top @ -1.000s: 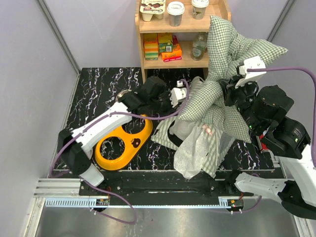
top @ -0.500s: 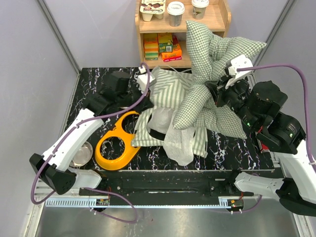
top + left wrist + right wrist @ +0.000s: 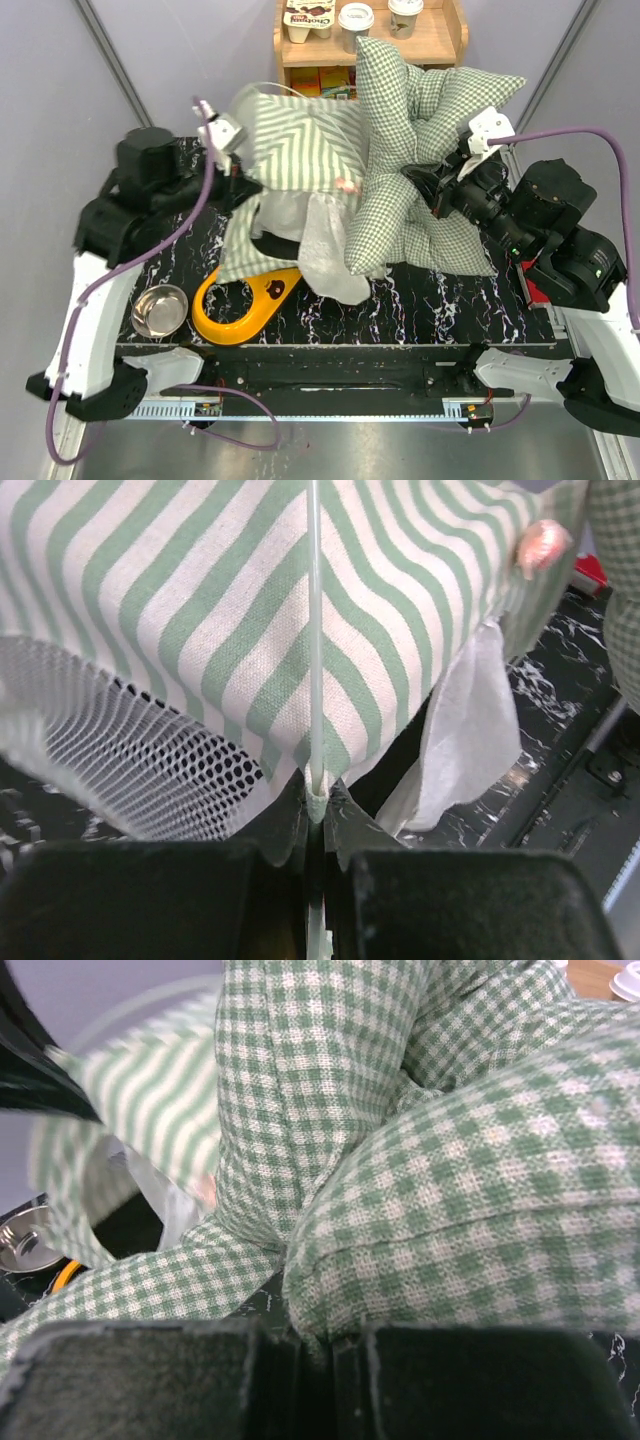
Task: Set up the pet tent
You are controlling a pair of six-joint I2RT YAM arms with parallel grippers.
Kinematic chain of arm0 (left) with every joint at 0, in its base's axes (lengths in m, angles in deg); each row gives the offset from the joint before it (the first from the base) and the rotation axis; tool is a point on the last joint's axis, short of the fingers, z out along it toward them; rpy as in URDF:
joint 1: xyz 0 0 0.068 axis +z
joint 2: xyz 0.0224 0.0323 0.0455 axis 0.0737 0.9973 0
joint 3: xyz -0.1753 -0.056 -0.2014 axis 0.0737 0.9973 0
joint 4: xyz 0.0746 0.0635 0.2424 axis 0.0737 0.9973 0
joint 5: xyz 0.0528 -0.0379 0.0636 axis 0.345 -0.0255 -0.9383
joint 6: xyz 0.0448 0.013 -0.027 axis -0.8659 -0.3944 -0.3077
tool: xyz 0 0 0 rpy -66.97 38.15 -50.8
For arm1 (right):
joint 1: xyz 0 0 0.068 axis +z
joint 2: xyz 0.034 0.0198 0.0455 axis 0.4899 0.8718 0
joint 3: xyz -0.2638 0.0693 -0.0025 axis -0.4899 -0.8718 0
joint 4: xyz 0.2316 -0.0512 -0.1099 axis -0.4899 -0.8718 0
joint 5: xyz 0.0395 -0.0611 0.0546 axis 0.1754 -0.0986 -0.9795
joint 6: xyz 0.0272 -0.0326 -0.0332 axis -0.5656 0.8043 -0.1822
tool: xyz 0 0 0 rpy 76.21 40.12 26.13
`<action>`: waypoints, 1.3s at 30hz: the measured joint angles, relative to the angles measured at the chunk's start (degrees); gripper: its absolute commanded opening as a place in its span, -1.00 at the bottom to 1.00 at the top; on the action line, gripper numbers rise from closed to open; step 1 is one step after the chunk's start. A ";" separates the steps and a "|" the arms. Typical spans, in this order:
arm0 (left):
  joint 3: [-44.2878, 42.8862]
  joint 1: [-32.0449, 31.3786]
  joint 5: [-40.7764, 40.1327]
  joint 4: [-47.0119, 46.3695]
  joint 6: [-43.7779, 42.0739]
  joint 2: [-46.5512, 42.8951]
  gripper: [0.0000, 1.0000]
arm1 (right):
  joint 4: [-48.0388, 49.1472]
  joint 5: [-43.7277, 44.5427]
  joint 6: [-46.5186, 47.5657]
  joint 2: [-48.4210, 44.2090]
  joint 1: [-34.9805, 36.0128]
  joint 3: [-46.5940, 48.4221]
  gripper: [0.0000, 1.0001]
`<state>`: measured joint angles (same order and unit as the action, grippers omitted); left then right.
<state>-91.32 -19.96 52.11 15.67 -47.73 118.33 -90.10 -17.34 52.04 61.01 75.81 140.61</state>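
- pet tent (image 3: 300,135): sage/white striped fabric, lifted off the surface (image 3: 450,300), hanging above and behind the yellow bowl holder (image 3: 245,305); its lower hem drapes down to the holder's far edge
- thin white pole (image 3: 314,630) runs straight up the striped panel in the left wrist view; its lower end sits between the left fingers
- white mesh panel (image 3: 130,770) hangs under the stripes, left of the pole; in the top view pale sheer fabric (image 3: 330,255) dangles just right of the holder
- dark underside of the tent shows behind the holder, below the stripes
- small pink blob (image 3: 540,542) on the tent's right edge, cannot tell what it is
- left hand (image 3: 315,810): clenched on the tent's pole and hem, fabric pinched between the fingers; in the top view it (image 3: 238,185) sits behind and slightly left of the holder
- green-white checked cushion (image 3: 420,170): bunched and raised, behind and right of the holder, touching the tent's right side
- right hand (image 3: 315,1345): clenched on a fold of the cushion, gingham squeezed in the gap; top view puts it (image 3: 432,190) well right of the holder
- metal bowl (image 3: 160,310): on the surface just left of the holder
- wooden shelf (image 3: 370,40) with cups and boxes: far behind the holder, partly hidden by the cushion
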 measured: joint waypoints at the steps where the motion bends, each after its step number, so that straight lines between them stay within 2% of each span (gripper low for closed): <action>1: -1.44 0.66 -0.57 1.14 -0.39 -1.16 -1.00 | 0.07 -0.26 0.00 0.07 0.00 0.15 -1.00; 5: -5.60 3.37 -5.09 4.02 -0.94 -5.90 -1.00 | 0.00 -1.38 0.42 0.46 0.00 0.76 -1.00; 8: -5.60 5.51 -9.90 4.15 -1.33 -8.70 -1.00 | -0.02 -2.99 0.44 1.25 0.00 1.33 -1.00; 14: 3.26 11.76 -19.52 -1.27 -2.71 -11.93 -1.00 | -0.44 -9.70 0.81 3.69 -0.02 2.56 -1.00; 19: 11.47 17.77 -23.89 -3.82 -2.36 -10.82 -1.00 | -0.81 -22.73 0.79 8.94 -0.04 4.02 -1.00; 24: 15.85 21.20 -24.68 -4.74 -1.42 -12.02 -1.00 | 0.52 -37.73 -1.01 14.40 0.04 2.32 -1.00; 28: 21.90 22.84 -23.52 -7.65 0.44 -15.78 -1.00 | 2.82 -44.92 -2.99 17.84 0.79 -1.18 -1.00; 32: 27.10 23.56 -19.28 -9.03 2.91 -17.09 -1.00 | 3.45 -48.15 -3.26 22.10 4.74 -4.26 -1.00; 39: 28.41 23.71 -12.33 -8.76 3.76 -16.02 -1.00 | 3.50 -47.95 -4.66 27.15 13.99 -9.40 -1.00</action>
<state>-62.91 3.76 39.78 6.90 -43.97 102.31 -86.60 -65.30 47.38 88.16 89.80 131.21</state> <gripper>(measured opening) 0.049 0.082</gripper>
